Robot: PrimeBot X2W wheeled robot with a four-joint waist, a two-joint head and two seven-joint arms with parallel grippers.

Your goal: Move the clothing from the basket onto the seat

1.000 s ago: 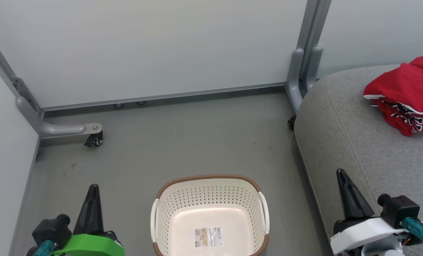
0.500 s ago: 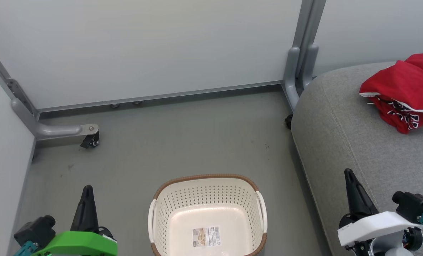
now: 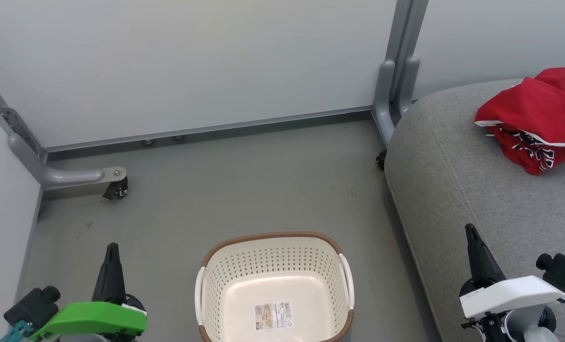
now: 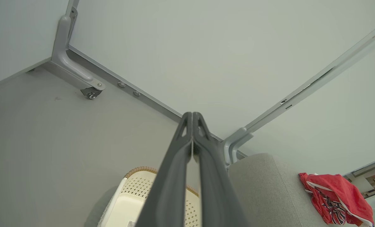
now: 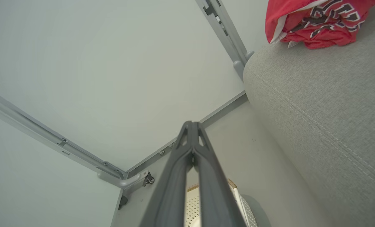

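Clothing (image 3: 531, 118): red heap, plain pc over lettered pc, lying on seat (image 3: 453, 199) at ~2 o'clock in head view, well apart from basket (image 3: 272, 236). Basket upright on floor (image 3: 215, 190) at 6 o'clock, near seat edge; label (image 3: 272, 316) on its bare bottom. L gripper (image 3: 111, 249) at 7 o'clock, R gripper (image 3: 471, 230) at 5 o'clock: fingers pressed together on both, gripping nothing.

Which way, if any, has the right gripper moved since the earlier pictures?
Yes. The right gripper moved right, away from the basket, farther over the seat.
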